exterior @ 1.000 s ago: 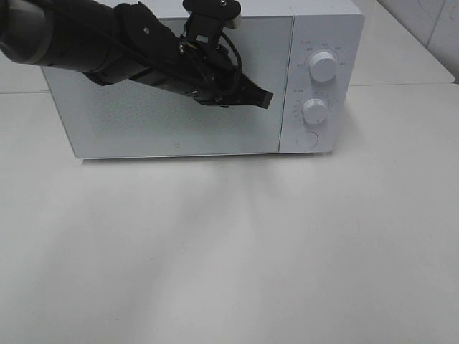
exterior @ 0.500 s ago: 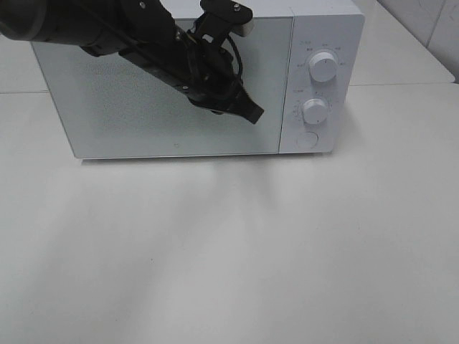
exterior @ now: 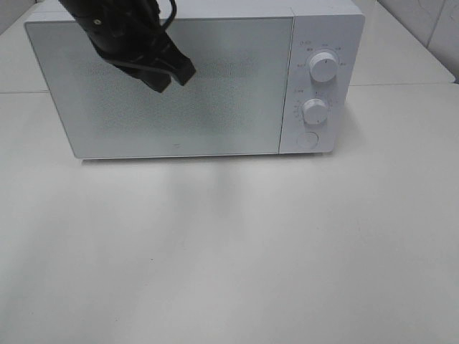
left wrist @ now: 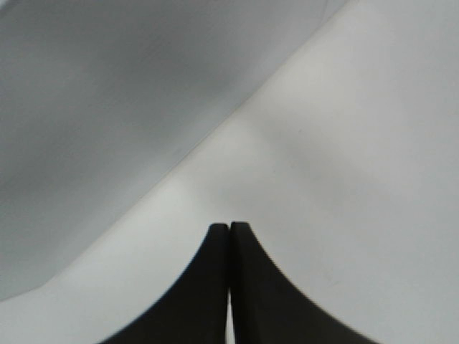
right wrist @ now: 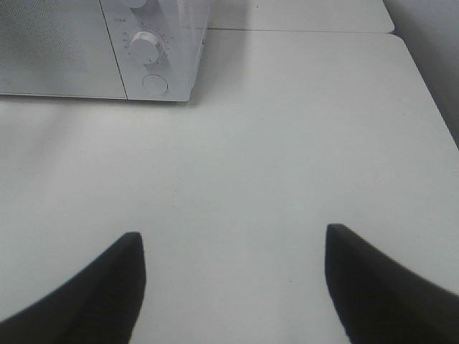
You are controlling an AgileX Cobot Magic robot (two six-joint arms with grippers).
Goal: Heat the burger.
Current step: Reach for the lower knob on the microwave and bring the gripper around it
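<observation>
And the left pincer (left wrist: 229,226) is closed tight, empty, before the shut microwave (exterior: 229,107), toward its left; the right pincer (right wrist: 233,244) gapes wide above the bench (right wrist: 301,143).

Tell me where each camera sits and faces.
Exterior high: above, looking down at the microwave and table; the left gripper hangs before the door.
Left wrist: looks past the shut left gripper at the microwave's lower edge and table.
Right wrist: low, facing the microwave's dial corner; right gripper open.
Shared: exterior and right wrist both show the lower dial.
</observation>
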